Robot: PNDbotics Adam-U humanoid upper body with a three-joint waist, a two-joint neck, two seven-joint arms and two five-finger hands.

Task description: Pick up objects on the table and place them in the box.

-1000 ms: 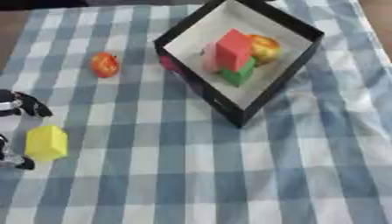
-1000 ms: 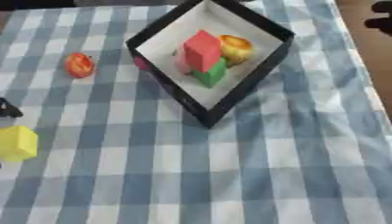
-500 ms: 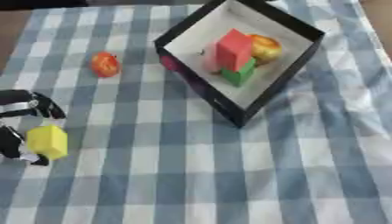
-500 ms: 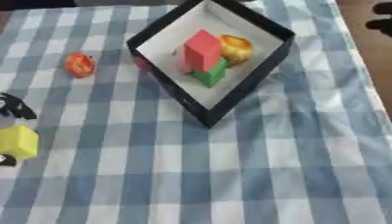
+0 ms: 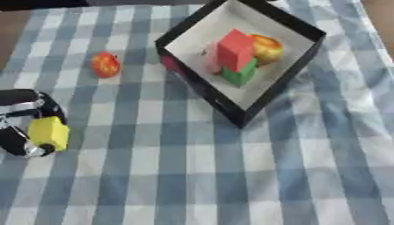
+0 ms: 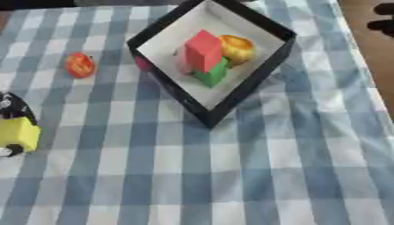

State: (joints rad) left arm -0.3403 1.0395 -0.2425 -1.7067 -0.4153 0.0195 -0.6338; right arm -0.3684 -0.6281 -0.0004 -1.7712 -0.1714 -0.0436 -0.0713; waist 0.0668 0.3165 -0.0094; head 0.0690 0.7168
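A yellow block point(image 5: 49, 132) sits at the left edge, held in my left hand point(image 5: 21, 115), whose black fingers curl over its top and below it. The black box point(image 5: 268, 92) with a white inside stands tilted at the upper middle. Inside it a red block point(image 5: 234, 48) rests on a green block point(image 5: 240, 74), with an orange-yellow round thing point(image 5: 267, 47) beside them and something pink point(image 5: 209, 57) on their left. A small red-orange fruit-like object point(image 5: 105, 65) lies on the cloth left of the box. My right hand's fingers show at the upper right edge.
A blue-and-white checked cloth point(image 5: 200, 176) covers the table. Bare brown surface point(image 6: 377, 52) shows past the cloth's right edge, with dark shapes point(image 6: 384, 19) at the upper right. A magenta patch point(image 5: 170, 64) shows at the box's left outer wall.
My left hand with the yellow block has moved rightward and slightly up, further into view. The box and the red-orange object have not moved on the cloth.
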